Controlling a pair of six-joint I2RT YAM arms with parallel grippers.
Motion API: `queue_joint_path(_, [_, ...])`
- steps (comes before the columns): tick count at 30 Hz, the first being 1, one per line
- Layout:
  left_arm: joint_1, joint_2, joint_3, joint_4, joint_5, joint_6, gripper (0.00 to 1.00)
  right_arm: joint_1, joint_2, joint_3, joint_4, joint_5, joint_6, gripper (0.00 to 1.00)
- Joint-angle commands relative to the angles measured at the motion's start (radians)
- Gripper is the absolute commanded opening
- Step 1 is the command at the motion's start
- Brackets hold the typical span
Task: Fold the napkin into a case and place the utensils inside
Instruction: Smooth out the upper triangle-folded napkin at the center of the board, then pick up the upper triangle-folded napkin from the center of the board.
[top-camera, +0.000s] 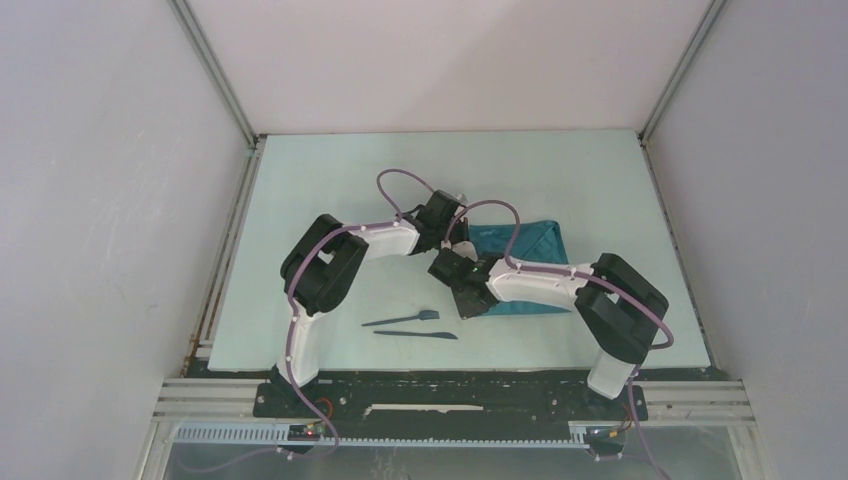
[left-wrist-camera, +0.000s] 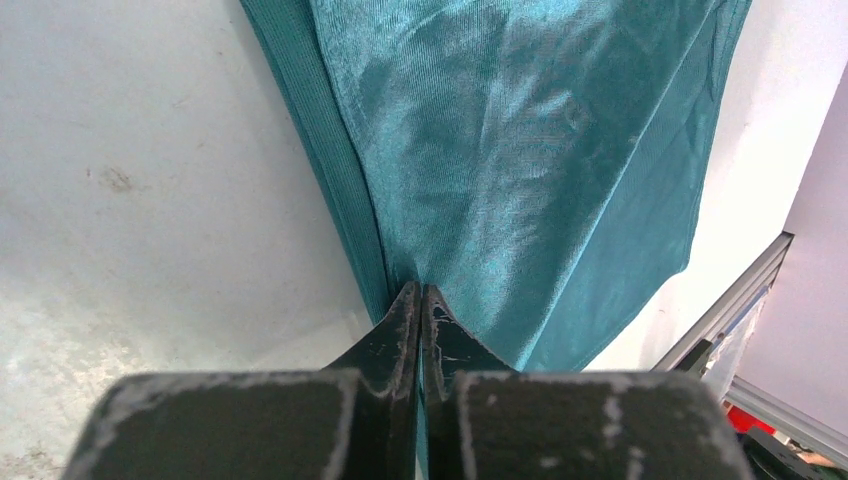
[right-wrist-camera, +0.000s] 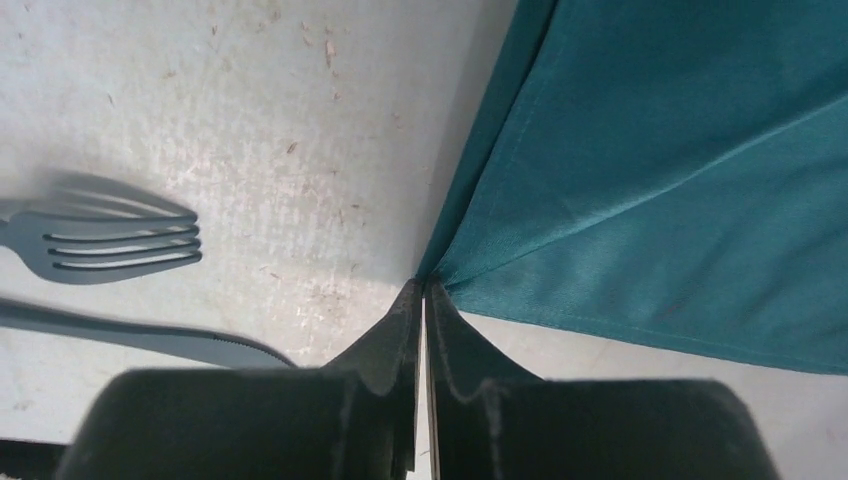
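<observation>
The dark teal napkin (top-camera: 528, 250) lies folded on the table, right of centre. My left gripper (top-camera: 447, 243) is partway along its left edge, shut on a fold of the cloth (left-wrist-camera: 500, 180). At the napkin's near-left corner my right gripper (top-camera: 470, 291) is shut on a corner of the cloth (right-wrist-camera: 660, 190), which rises into its tips (right-wrist-camera: 424, 288). The utensils lie to the left of the napkin: a dark fork (top-camera: 405, 319) (right-wrist-camera: 110, 245) and, just nearer, a knife (top-camera: 416, 334) (right-wrist-camera: 140, 335).
Metal frame rails run along the left edge (top-camera: 225, 250) and right edge (top-camera: 675, 250) of the pale table (top-camera: 330, 190). White walls close in the sides and back. The arm bases sit on the dark rail (top-camera: 450, 395) at the near edge.
</observation>
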Motion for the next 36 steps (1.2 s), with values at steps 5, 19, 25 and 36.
queue_joint_path(5, [0.005, 0.001, -0.027, 0.014, -0.012, 0.008, 0.02, -0.071, -0.051, -0.079, 0.079, -0.121, -0.006, 0.09])
queue_joint_path(19, [0.005, -0.007, -0.026, 0.025, 0.002, -0.002, 0.01, -0.078, -0.261, -0.059, 0.035, -0.169, -0.042, 0.34])
queue_joint_path(25, [0.004, -0.013, -0.023, 0.03, 0.016, -0.009, 0.05, -0.147, -0.213, -0.029, 0.055, -0.203, -0.087, 0.42])
queue_joint_path(36, [0.02, -0.116, -0.031, 0.021, 0.083, 0.0, 0.34, -0.065, -0.124, 0.016, 0.002, -0.02, -0.186, 0.52])
